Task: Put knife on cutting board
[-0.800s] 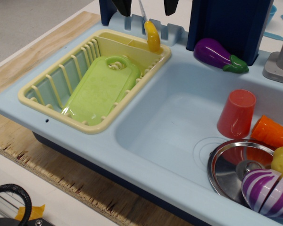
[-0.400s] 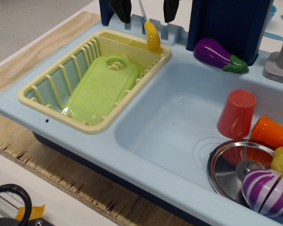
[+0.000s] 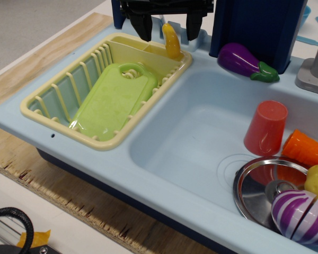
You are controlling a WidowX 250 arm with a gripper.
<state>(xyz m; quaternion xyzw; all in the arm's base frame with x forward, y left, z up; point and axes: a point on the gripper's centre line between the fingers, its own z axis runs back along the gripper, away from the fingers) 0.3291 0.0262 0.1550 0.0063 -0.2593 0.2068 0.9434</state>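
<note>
Hanging at the top edge of the view, the black gripper (image 3: 168, 26) has its two fingers spread wide, one on each side of the knife (image 3: 171, 40) without touching it; the knife stands nearly upright, its yellow handle leaning on the far rim of the pale yellow dish rack (image 3: 53, 119), its blade hidden by the gripper; the lime-green cutting board (image 3: 115, 99) lies tilted inside the rack, handle hole toward the knife; a purple eggplant (image 3: 244, 62) rests on the ledge behind the sink (image 3: 185, 143); a red cup (image 3: 265, 127) stands in the basin.
</note>
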